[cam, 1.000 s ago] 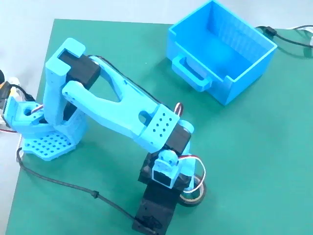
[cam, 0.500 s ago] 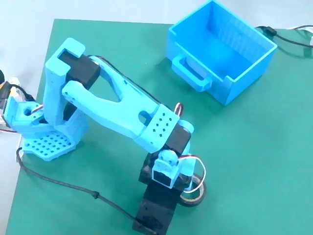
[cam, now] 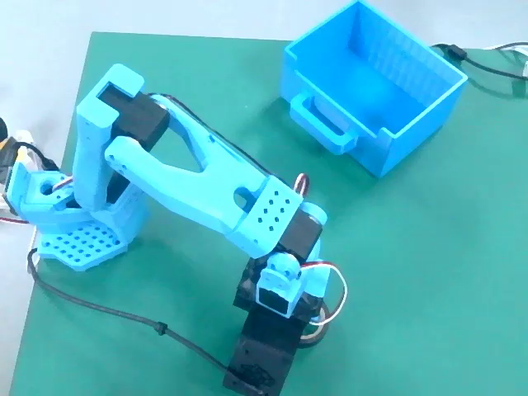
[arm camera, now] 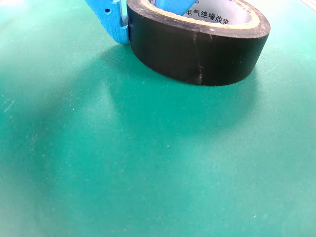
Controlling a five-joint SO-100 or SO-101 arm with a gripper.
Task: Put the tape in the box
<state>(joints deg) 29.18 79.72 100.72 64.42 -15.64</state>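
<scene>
The black tape [arm camera: 197, 52] with a pale inner ring stands close in the wrist view, at the top of the green mat. My gripper [arm camera: 143, 15] pinches its wall: one blue finger [arm camera: 114, 24] presses the outside and the other reaches inside the ring. In the fixed view the gripper [cam: 309, 334] points down at the mat's near edge, and only a sliver of the tape [cam: 317, 337] shows under the black wrist motors. The blue ribbed box [cam: 412, 132] stands at the far right, open and empty, with its handle facing the arm.
The arm's base [cam: 78, 239] is fixed at the left edge of the green mat [cam: 412, 272]. A black cable [cam: 107, 309] runs across the lower left. More cables [cam: 487, 62] lie behind the box on the white table.
</scene>
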